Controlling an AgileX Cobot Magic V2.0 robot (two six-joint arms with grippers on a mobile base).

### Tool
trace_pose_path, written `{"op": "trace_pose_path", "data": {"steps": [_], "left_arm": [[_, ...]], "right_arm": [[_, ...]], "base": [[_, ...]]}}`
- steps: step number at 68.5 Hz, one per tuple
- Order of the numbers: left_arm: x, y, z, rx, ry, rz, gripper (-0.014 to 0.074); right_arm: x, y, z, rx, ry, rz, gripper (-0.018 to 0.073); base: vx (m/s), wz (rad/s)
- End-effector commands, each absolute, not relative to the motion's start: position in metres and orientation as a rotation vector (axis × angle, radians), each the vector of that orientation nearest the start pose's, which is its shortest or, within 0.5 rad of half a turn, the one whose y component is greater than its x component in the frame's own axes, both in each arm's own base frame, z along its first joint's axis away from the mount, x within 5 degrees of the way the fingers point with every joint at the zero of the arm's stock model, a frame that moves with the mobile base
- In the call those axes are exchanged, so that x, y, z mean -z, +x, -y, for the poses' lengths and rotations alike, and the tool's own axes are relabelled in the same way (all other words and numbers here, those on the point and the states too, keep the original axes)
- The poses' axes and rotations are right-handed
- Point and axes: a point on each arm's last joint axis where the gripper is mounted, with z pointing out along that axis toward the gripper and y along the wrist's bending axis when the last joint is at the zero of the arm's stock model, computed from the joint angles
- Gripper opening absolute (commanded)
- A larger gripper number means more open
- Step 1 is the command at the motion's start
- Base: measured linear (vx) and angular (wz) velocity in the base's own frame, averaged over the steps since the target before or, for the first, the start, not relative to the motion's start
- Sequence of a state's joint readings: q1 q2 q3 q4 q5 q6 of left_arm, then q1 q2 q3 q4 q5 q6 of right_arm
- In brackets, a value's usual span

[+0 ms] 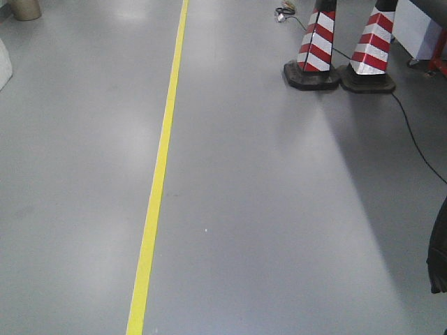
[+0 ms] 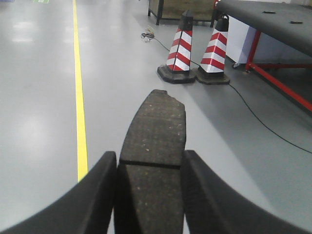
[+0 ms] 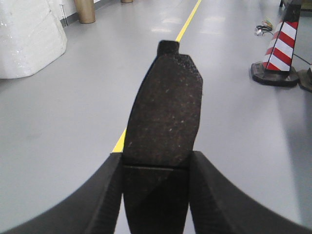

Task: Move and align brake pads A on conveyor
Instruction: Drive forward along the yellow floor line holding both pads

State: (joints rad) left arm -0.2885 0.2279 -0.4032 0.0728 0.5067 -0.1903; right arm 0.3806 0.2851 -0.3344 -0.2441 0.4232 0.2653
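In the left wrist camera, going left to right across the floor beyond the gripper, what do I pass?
A yellow floor line → cable bundle → first striped cone → second striped cone → conveyor.

The left pincer [image 2: 150,155] hides the sides of its brake pad [image 2: 155,126], whose near end the bottom edge cuts off. The right pincer [image 3: 156,156] likewise covers the other brake pad [image 3: 165,107], its near end lost in shadow. The conveyor [image 2: 248,14] runs off the right edge; two dark specks [image 2: 269,12] on it are too small to tell. Both cones [image 1: 318,42] lose their tops in the front view.
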Motion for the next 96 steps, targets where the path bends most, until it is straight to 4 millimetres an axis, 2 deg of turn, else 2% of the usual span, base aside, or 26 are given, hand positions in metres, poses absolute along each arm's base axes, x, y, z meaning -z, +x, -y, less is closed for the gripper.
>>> {"op": "trace_pose_path", "data": {"steps": [1,96], "left_arm": [[-0.3065,0.0576,0.0144,0.283,0.121,-1.7,0.0101],[-0.3066,0.0578,0.0145,0.283,0.121,-1.7,0.0101]], "right_arm": [[-0.2891,0.0719,-0.0204,-0.214,-0.258,-1.712,0.0043],[-0.2889,0.0719,-0.0204,-0.213,-0.258,-1.714,0.0043]], "base": [[0.6,0.03],[0.59,0.02]]}}
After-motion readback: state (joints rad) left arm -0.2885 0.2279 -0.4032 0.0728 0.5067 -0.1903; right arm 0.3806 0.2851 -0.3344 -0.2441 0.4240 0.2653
